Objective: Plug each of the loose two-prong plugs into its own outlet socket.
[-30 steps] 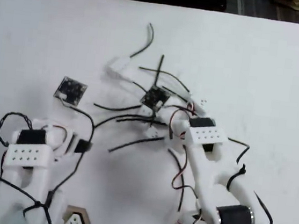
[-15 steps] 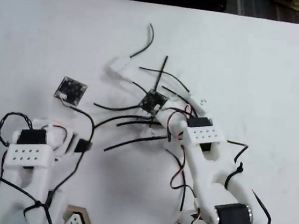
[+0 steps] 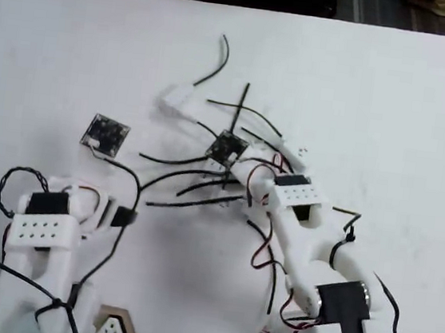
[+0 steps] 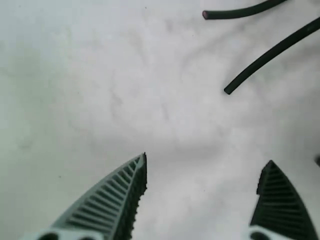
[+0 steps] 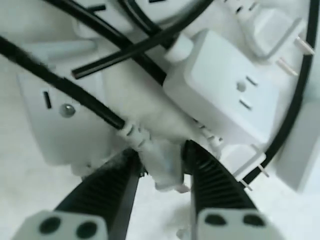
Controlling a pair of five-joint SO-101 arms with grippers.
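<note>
Nearest, at about 7 o'clock on the matte white table (image 3: 391, 97), the left gripper (image 4: 207, 161) hangs with its ribbed black fingers (image 4: 120, 200) spread wide over bare tabletop, two cut ends of thin black rubbery cord (image 4: 228, 90) lying just beyond. From 5 o'clock the right arm (image 3: 310, 241), white plastic, slants to the table's middle, where the right gripper (image 5: 160, 152) pinches a small white plastic two-prong plug (image 5: 162, 170) by its body, a black cord (image 5: 65, 86) running from it. Pressed close behind stand a white boxy outlet socket (image 5: 225, 95) with two slots and a round hole and a flatter white outlet block (image 5: 55, 120), with smooth crossing cords (image 5: 125, 53) lying over the latter. At the right gripper's 2 o'clock lies a loose white plug (image 3: 292, 151), metal prongs bare; at its 12 o'clock, a small dark square piece (image 3: 229, 145); toward 10 o'clock, farther off, another white plug (image 3: 178, 97) and a second dark square (image 3: 108, 134).
</note>
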